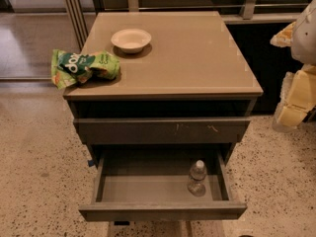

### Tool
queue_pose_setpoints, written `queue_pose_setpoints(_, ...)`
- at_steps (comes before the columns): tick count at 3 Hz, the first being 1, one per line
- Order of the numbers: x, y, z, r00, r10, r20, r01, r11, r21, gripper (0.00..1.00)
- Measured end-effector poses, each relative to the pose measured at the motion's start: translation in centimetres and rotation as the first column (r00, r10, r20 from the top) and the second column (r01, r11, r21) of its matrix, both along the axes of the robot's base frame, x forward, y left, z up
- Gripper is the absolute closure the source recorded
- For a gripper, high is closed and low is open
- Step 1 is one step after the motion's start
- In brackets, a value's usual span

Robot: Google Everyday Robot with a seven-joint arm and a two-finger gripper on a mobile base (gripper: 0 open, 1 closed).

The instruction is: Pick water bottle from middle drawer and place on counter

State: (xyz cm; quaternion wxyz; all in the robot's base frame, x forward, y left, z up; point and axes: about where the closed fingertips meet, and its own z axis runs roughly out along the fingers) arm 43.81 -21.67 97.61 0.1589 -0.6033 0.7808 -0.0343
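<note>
Plastic, clear and ribbed, makes up the water bottle (197, 177), which stands upright with its white cap on top, inside the open middle drawer (148, 187), toward the right side and a little back from the front panel. It looks small and probably light, and the thin walls would likely give under a hard squeeze, so a moderate grip seems wise. The ribs should offer some purchase on an otherwise slick surface. The best hold appears to be around the body just below the shoulder, approached from above or from the front, since the right drawer wall sits close beside the bottle and leaves little room on that side. A bump could tip it, because it is narrow and stands free. Above the drawer, the upper drawer front (163, 130) with pale scratches is closed, and over that lies the tan counter (197, 58), which carries a white bowl (131, 39) near its back left and a green snack bag (84, 67) hanging over its left edge. The gripper (292, 105) hangs at the far right edge of the view, level with the cabinet top and well apart from the bottle; it is spread wide open.
</note>
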Motion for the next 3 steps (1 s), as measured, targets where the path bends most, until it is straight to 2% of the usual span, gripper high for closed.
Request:
queue_pose_setpoints(1,0.0,0.0,0.0,1.0,0.0,0.0,0.0,1.0,0.0,0.0)
queue_pose_setpoints(2,0.5,0.1,-1.7,1.0,-0.007,0.0,0.007,1.0,0.025,0.19)
queue_pose_setpoints(3,1.3,1.2,-7.8,0.9991,-0.021,-0.036,0.025,0.993,0.113,0.42)
